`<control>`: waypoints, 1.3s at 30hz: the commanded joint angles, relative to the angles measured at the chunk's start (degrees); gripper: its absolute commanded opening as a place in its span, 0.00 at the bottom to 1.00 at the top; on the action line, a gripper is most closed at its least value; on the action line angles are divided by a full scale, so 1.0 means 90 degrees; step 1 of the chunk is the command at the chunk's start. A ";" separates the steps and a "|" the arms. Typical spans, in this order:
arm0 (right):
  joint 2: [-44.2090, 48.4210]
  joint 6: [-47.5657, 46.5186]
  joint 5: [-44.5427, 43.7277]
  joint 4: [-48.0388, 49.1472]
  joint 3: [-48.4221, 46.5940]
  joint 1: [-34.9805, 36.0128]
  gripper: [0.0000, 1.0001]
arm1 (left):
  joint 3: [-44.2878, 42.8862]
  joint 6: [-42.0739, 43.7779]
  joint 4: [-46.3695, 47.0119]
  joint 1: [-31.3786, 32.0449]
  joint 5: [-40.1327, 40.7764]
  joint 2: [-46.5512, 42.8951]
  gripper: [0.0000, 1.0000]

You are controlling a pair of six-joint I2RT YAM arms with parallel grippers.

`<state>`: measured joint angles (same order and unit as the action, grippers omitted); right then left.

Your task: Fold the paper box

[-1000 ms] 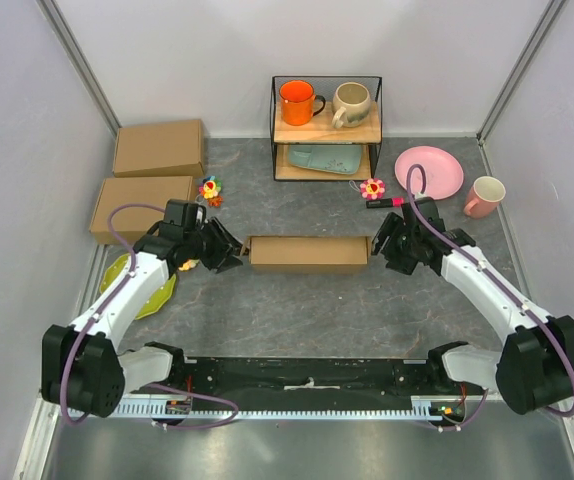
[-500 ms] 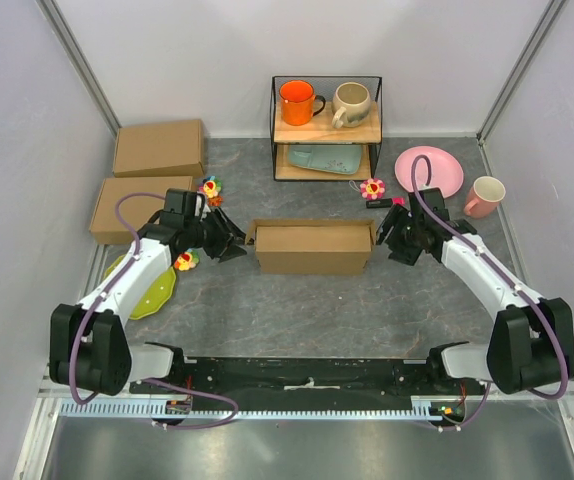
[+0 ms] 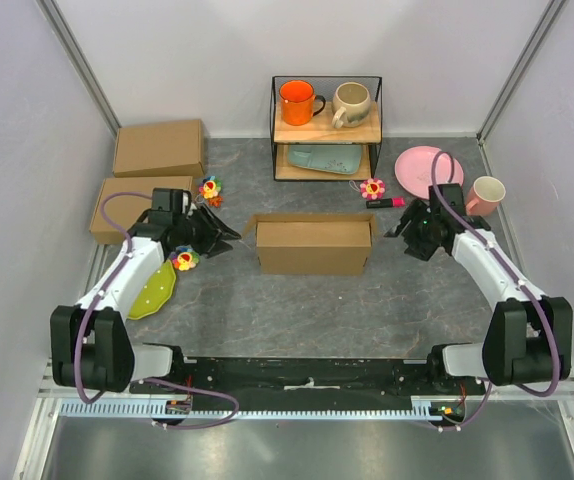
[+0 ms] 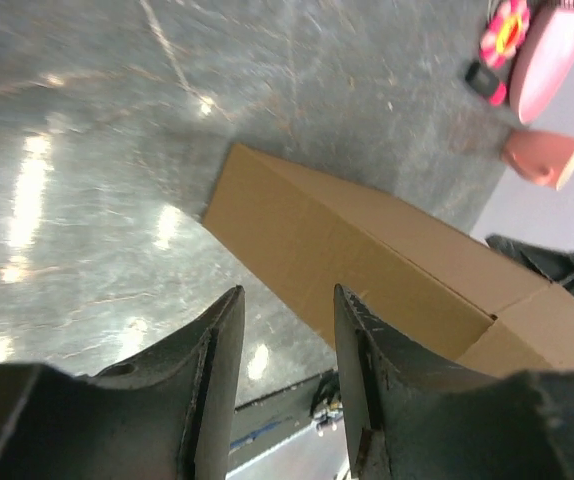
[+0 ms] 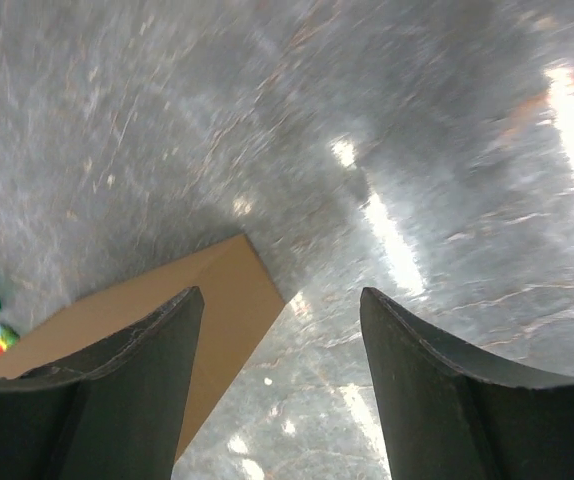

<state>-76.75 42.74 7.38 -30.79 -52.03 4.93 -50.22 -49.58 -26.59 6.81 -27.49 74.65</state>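
Two grippers and one box, and neither of them is touching it! The paper box (image 3: 312,247) sits on the grey table (image 3: 297,310) just in front of the black wire shelf (image 3: 326,128), on the arm-base side of it, with its long edges running left to right. It's a shallow brown carton. Small flaps seem to stick out at the two corners nearest the shelf, though from above that's hard to call.

Forward and left of the shelf is the left gripper (image 3: 229,234). Its tips point at the box's end but stay clear of it. From the left wrist, the dark fingers (image 4: 215,365) stand apart with bare table and the box's side showing through the gap.

Forward and right of the shelf, the right gripper (image 3: 399,226) is spread wider and holds nothing. The right wrist view shows just a corner of cardboard past its fingers (image 5: 437,390).

Up on the shelf are an orange mug (image 3: 297,102) and a cream mug (image 3: 351,103). To the shelf's right are a pink plate (image 3: 429,170) and a pink mug (image 3: 484,196), and to its left two closed brown cartons (image 3: 159,148) lie flat.
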 commanded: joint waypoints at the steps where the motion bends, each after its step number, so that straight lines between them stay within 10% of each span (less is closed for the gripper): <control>1: 0.0557 0.0231 -0.0729 -0.0173 -0.0224 -0.0518 0.71 | -0.0114 0.0363 -0.0190 -0.0453 0.1068 -0.0598 0.48; 7: 0.1456 -0.0295 -0.1493 -0.0349 -0.0819 -0.0187 0.68 | -0.0504 0.0782 -0.0445 -0.0503 0.2506 -0.1741 0.47; 15: 0.2531 -0.1320 -0.3102 0.0061 -0.1757 0.1151 0.69 | -0.1070 0.2206 0.0629 -0.0025 0.2281 -0.2532 0.48; 25: 0.3382 -0.2638 -0.0666 0.0992 -0.0351 0.1611 0.70 | 0.1291 0.3703 0.2642 0.0532 0.0993 -0.4251 0.46; 39: 0.2933 -0.3069 -0.1004 0.0511 0.0010 0.2469 0.68 | 0.1313 0.3761 0.2593 0.0796 0.1042 -0.3872 0.43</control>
<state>-48.66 17.17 0.36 -26.41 -51.00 24.71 -37.08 -18.20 -5.58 13.54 -17.26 37.93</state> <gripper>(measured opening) 0.713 0.436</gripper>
